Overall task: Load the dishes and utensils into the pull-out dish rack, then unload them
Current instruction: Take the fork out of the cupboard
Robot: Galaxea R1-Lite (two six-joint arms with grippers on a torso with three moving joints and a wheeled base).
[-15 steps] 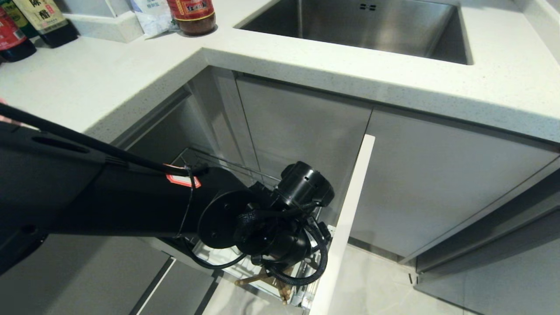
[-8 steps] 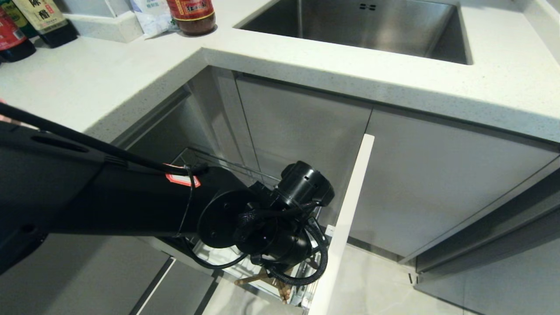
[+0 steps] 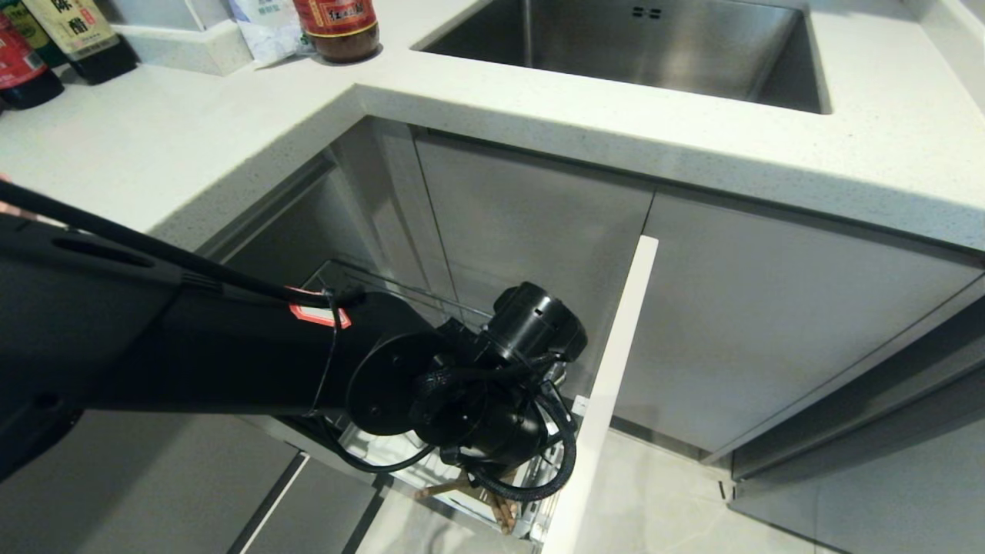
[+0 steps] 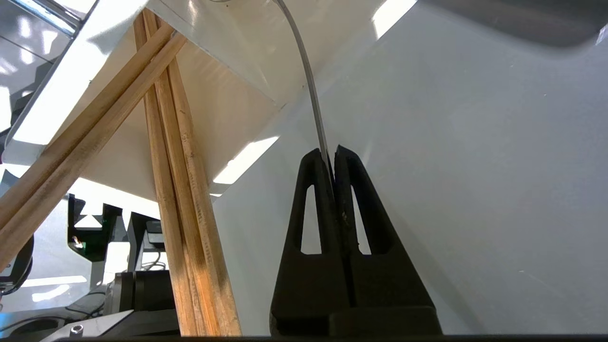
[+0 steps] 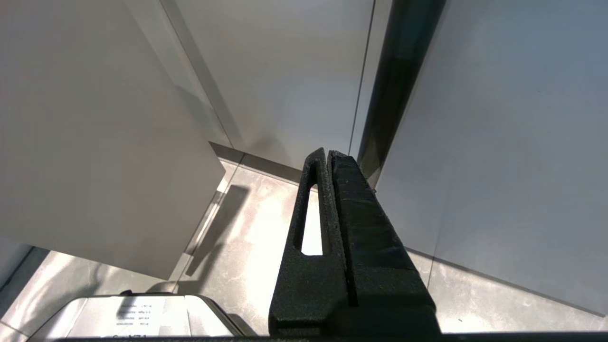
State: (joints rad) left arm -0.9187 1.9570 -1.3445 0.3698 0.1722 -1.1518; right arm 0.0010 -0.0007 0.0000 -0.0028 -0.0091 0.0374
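Look at the head view first. Your left arm [image 3: 231, 362] reaches down from the left into the rack [image 3: 431, 454], which is pulled out under the counter [image 3: 539, 115]. The arm hides most of the rack. You can see the rack's white front [image 3: 608, 385] on the right of the arm. The brown ends of the chopsticks [image 3: 492, 500] peek out under the wrist. The sink [image 3: 639, 46] is up in the counter, and bottles [image 3: 46, 38] stand at the far left corner.

Now the left wrist view. Your left gripper [image 4: 332, 156] is squeezed tight on the thin silver fork [image 4: 308, 85]. The fork's handle runs from the tips up into the white cup [image 4: 228, 52]. The chopsticks [image 4: 175, 156] stand in the cup too, just beside the fork, and they lean and cross each other. The white front [image 4: 475, 166] is right behind the gripper.

Last, the right wrist view. Your right gripper [image 5: 328, 154] is pressed closed and holds nothing. It hangs near the grey cabinet doors [image 5: 285, 71], above the floor [image 5: 251, 228].
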